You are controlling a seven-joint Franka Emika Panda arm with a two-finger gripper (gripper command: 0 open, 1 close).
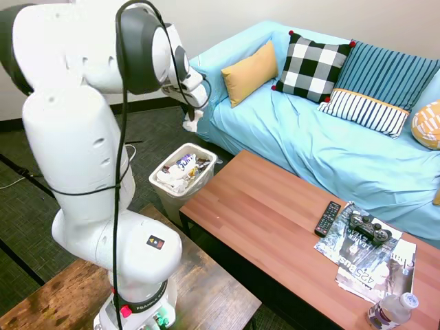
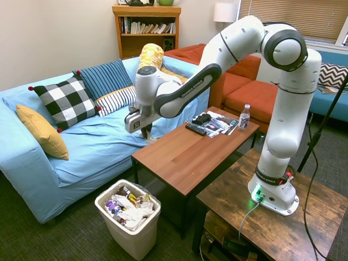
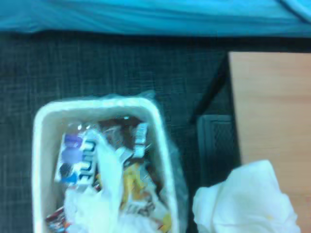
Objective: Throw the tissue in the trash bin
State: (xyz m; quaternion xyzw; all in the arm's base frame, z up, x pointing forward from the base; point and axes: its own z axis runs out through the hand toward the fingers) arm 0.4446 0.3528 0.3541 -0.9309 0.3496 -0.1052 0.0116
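The tissue (image 1: 192, 121) is a small crumpled wad of soft white paper with loose folds, and it hangs pinched in the closed claw of the gripper (image 1: 193, 114), held in the air above the dark carpet (image 1: 148, 134) between the sofa (image 1: 330, 148) and the coffee table (image 1: 275, 223). In the first exterior view it sits at about 12 o'clock from the trash bin (image 1: 207, 162), well above it and a little toward the sofa; in the wrist view the wad (image 3: 247, 201) shows beside the table's edge, with the bin's rim (image 3: 97, 105) at about 9 o'clock from it. The one bin is white plastic, rectangular with rounded corners and a flared rim, and it holds a jumble of crinkled wrappers and white papers. The table is smooth reddish-brown wood grain, long and rectangular. The sofa wears a wrinkled light-blue cloth cover. The first exterior view shows five cushions: one plain mustard (image 1: 252, 71), one black-and-white check with red pompoms (image 1: 313, 67), one of dark blue stripes (image 1: 386, 70), one white with dark stripes (image 1: 366, 110), and one yellow patterned at the frame edge (image 1: 429, 124). On the table lie one slim black remote (image 1: 328, 218), one black game controller (image 1: 369, 227), glossy magazines (image 1: 371, 258) and one clear plastic bottle (image 1: 392, 311).
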